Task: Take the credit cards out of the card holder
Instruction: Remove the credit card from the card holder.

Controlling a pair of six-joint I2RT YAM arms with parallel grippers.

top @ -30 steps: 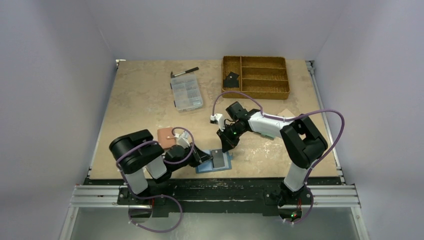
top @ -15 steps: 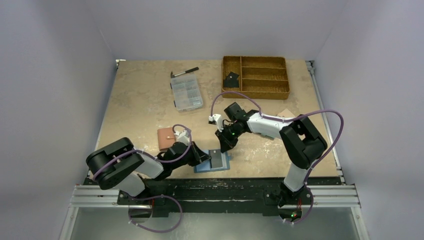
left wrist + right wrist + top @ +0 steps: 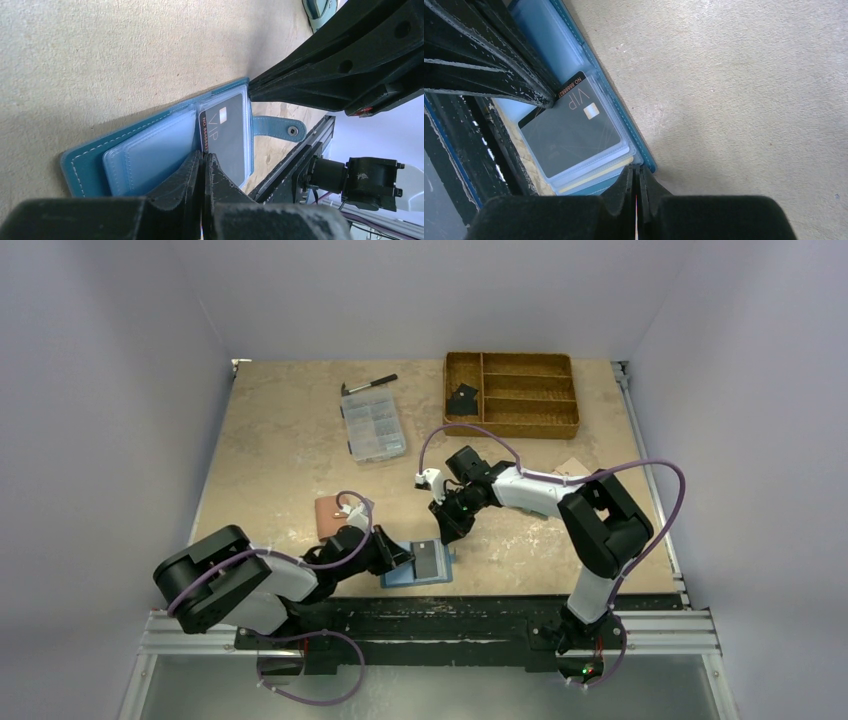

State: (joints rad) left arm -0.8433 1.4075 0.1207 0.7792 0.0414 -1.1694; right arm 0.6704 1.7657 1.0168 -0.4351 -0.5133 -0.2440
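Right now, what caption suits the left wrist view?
Shut left gripper touching the black VIP card in the open blue card holder; shut right gripper at the holder's corner.

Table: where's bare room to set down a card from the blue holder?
Free: between parts box, wicker tray and right arm; the front strip right of the card holder. Crowded around it: left gripper and right gripper meet.

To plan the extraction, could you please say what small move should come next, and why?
Probably slide the left gripper toward the spine, dragging the black card out: its shut tips sit at the card's exposed edge while the right gripper rests at the card holder's edge.
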